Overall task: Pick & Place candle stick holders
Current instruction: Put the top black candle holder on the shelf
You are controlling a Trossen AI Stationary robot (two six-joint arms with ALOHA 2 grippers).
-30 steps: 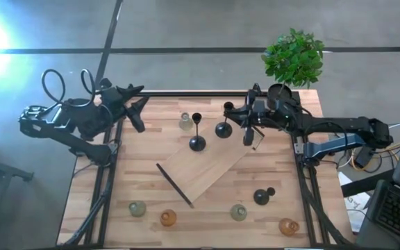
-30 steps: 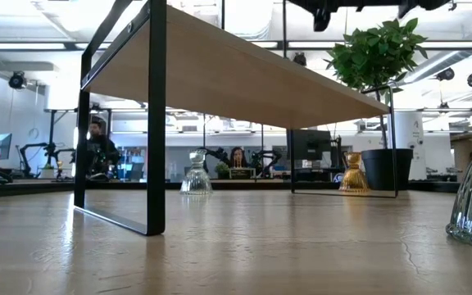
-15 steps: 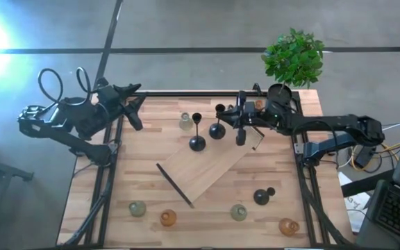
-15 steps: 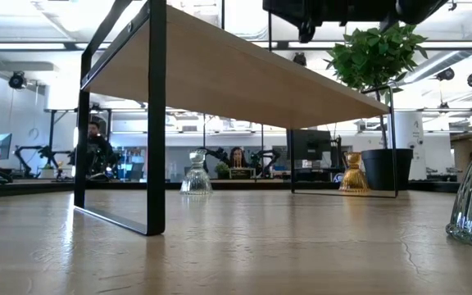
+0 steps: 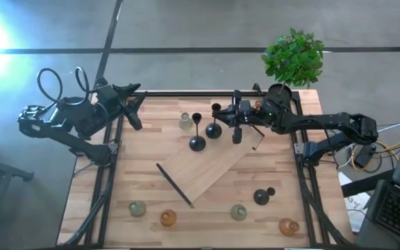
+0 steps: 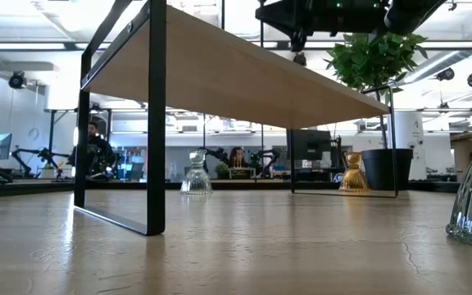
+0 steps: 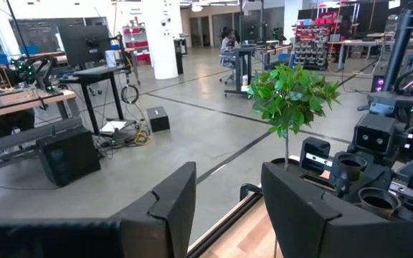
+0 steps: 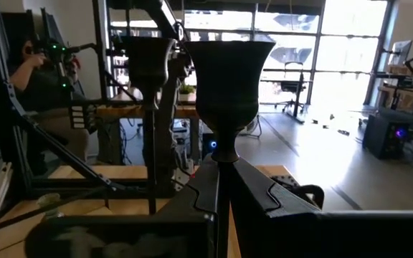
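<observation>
Care matters: right gripper (image 5: 236, 123), clamped on a black candle stick holder (image 5: 214, 126), should lower it upright beside the placed black holder (image 5: 197, 141) on the raised shelf (image 5: 210, 167). Left gripper (image 5: 133, 105) waits open.

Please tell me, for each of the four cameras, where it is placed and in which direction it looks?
High view: above the table, looking straight down; shows both arms, the left gripper and the right gripper.
Low view: at table-top height, looking level under the raised wooden shelf into the room.
Left wrist view: on the left arm, looking past its open fingers to the plant.
Right wrist view: on the right arm, fingers shut on a black candle stick holder.
Shared: the plant shows in the high, low and left wrist views.
</observation>
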